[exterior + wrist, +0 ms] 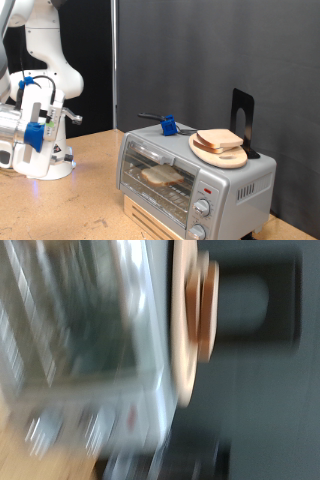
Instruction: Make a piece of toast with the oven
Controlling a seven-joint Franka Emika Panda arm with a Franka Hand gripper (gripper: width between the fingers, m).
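The silver-grey oven (232, 188) stands at the exterior view's lower right with its glass door shut. A slice of toast (160, 176) lies on the wire rack inside. Two knobs (201, 208) and a red light (206, 190) are on its front panel. My gripper (62, 125) is at the exterior view's left, well away from the oven, with nothing seen in it. The wrist view is blurred. It shows the oven's glass door (80, 320) and knobs (95, 425). My fingers do not show there.
A round wooden board (212, 154) with two more bread slices (220, 140) lies on top of the oven; it also shows in the wrist view (184, 330). A blue clip (169, 125) and a black stand (242, 115) are on the oven top. The table (70, 205) is wooden.
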